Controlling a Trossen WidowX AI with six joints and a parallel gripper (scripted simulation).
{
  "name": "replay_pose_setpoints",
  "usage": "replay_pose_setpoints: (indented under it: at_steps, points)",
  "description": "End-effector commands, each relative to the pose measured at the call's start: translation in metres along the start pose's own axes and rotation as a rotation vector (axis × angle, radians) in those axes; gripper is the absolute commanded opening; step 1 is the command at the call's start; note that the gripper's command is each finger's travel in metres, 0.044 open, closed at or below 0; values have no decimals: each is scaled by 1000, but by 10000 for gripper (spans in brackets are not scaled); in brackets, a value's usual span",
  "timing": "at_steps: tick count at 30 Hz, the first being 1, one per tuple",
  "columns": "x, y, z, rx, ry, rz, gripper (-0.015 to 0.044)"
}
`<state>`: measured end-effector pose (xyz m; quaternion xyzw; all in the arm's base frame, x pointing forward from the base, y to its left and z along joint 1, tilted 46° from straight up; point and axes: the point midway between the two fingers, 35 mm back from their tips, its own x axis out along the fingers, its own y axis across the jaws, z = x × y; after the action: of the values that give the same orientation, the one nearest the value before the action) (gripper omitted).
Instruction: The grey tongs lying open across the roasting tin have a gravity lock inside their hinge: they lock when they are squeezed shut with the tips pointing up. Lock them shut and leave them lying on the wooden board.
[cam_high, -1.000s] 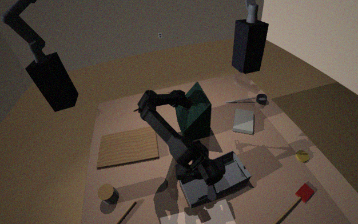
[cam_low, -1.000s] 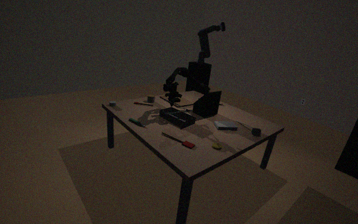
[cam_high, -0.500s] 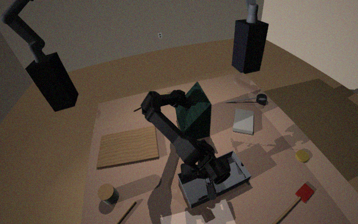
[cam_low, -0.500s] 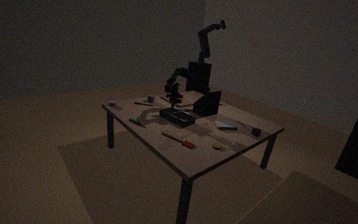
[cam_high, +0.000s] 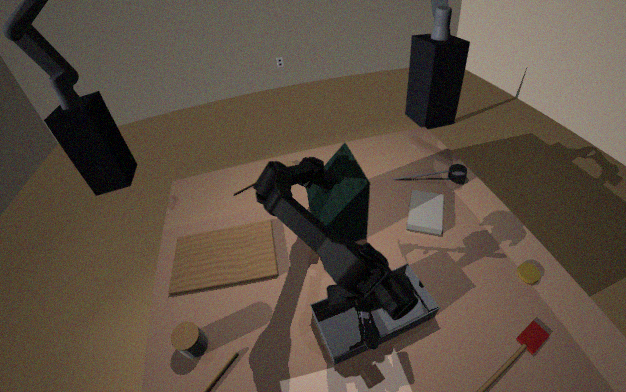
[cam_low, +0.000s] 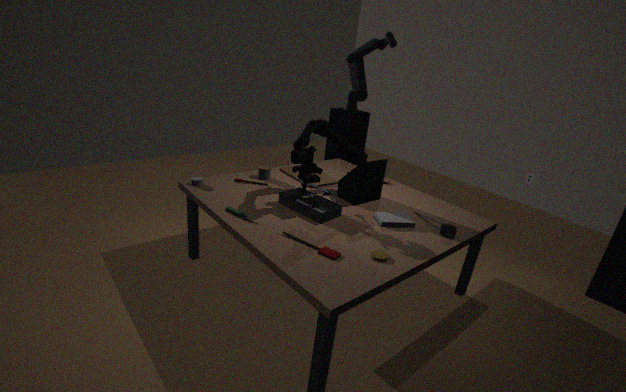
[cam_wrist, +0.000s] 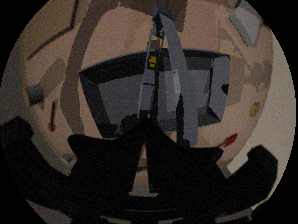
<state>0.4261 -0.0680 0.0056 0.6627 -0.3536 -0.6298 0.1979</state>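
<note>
The grey tongs (cam_wrist: 185, 95) lie spread across the roasting tin (cam_high: 340, 331) (cam_low: 327, 214) (cam_wrist: 117, 100). In the wrist view their hinge end is past the back rim at top centre, and their two arms run toward the front wall. The arm hides most of them in the top view. My gripper (cam_high: 371, 342) (cam_low: 304, 186) (cam_wrist: 145, 121) is shut with nothing held. Its tips are low over the tin area, close to the front end of the left tong arm; whether they touch it cannot be told. The wooden board (cam_high: 225, 257) lies left of the tin, with nothing on it.
A dark green angular block (cam_high: 345, 205) (cam_low: 367, 185) stands behind the tin. A pale box (cam_high: 425, 215) (cam_low: 395, 220) and a black round item (cam_high: 457, 174) are back right. A yellow disc (cam_high: 529, 273) and a red-headed tool (cam_high: 533, 336) are right. A capped cylinder (cam_high: 189, 338) stands front left.
</note>
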Motion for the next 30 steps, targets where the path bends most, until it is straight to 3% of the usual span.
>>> replay_pose_setpoints:
  at_steps: [1, 30]
  points:
    - [-1, -7, -1, 6, 2, -6, -150]
    - [0, -38, 2, -1, 1, 0, -150]
